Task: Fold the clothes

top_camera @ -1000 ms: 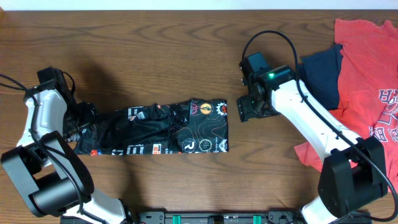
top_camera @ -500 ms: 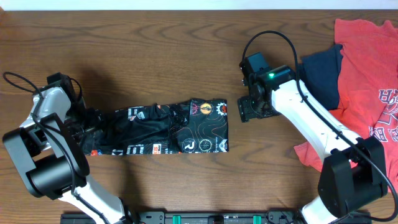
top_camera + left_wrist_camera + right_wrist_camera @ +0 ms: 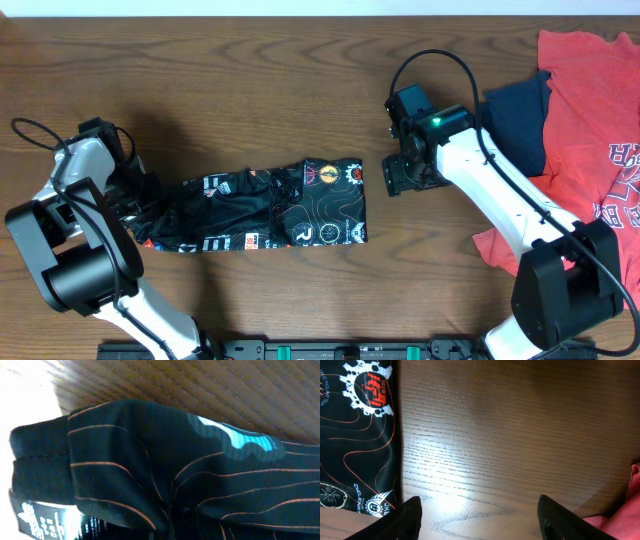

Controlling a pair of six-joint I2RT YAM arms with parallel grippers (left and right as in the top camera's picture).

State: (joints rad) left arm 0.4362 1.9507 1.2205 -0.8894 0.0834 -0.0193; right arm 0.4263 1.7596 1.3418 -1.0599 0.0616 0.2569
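Observation:
The clothes, a black jersey [image 3: 270,205] with thin orange-red lines and white logos, lie folded into a long strip across the middle of the table. My left gripper [image 3: 148,205] is shut on the strip's left end. In the left wrist view the bunched black fabric [image 3: 150,460] fills most of the frame and gathers into a pinch at the bottom centre, hiding the fingers. My right gripper [image 3: 400,178] hovers open just right of the strip's right end. In its wrist view the gripper [image 3: 480,515] has only bare wood between its fingers, and the jersey's edge [image 3: 355,435] lies to the left.
A red T-shirt [image 3: 590,130] with lettering lies spread at the right edge of the wooden table [image 3: 250,90], with a navy garment [image 3: 520,120] partly tucked beside it. A corner of the red shirt [image 3: 632,520] shows by the right finger.
My left gripper has closed on the jersey's left end, after the left arm shifted slightly right over it. The fabric there has bunched a little. The right arm has not moved.

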